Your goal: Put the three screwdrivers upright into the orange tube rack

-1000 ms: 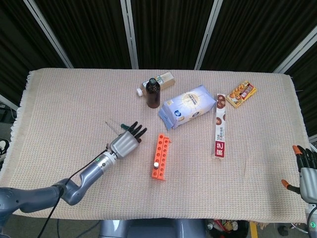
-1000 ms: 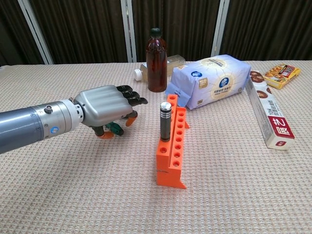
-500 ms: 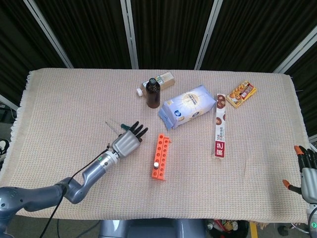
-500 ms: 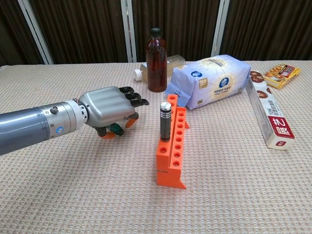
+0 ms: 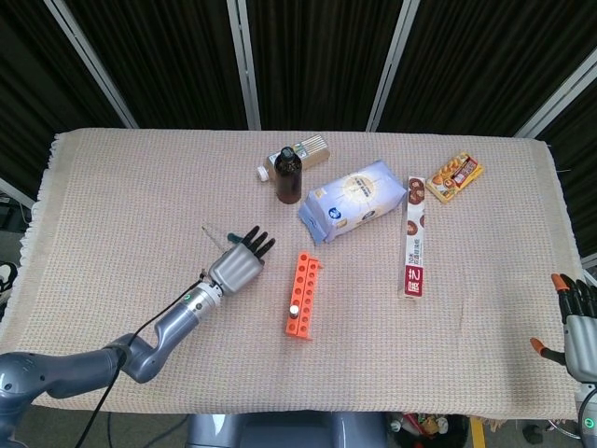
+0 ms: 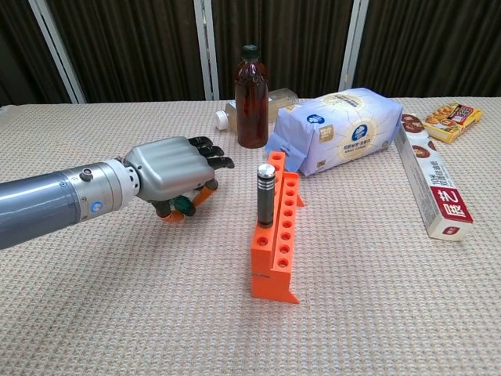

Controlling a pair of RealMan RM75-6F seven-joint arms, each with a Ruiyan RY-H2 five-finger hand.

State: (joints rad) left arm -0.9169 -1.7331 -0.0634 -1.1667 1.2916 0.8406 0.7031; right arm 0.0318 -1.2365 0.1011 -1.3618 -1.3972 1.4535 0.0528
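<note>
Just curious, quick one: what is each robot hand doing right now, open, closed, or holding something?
Left robot hand: closed around a green-handled screwdriver.
Right robot hand: off the table edge, fingers apart, holding nothing.

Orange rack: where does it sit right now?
In the head view, the orange tube rack stands near table centre, just right of the left hand and below the blue bag.

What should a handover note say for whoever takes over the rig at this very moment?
Left hand: on the cloth left of the orange tube rack, fingers curled over a green-handled screwdriver; whether it has a firm grip I cannot tell.
Right hand: idle at the table's right edge, holding nothing.
Done: one screwdriver stands upright in the rack.
Left: seat the green one; the third is not visible in either view.
</note>
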